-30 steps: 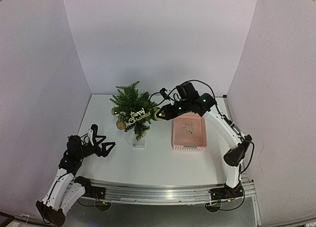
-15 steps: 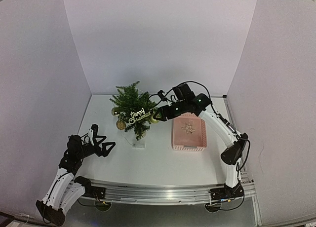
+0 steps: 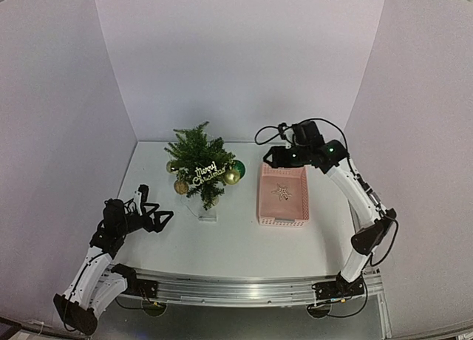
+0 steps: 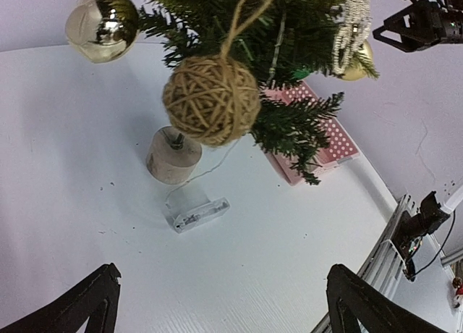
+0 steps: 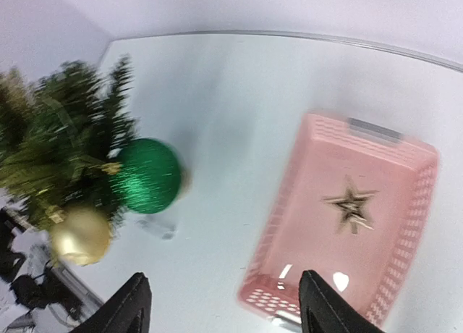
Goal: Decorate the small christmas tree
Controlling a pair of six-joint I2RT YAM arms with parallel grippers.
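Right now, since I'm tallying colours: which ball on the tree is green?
The glittery green ball, on the small christmas tree nearest the pink basket; the rest are gold balls and a twine ball.

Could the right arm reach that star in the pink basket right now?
Probably yes. The right gripper hangs open and empty near the far end of the basket, and the star lies alone inside with nothing covering it.
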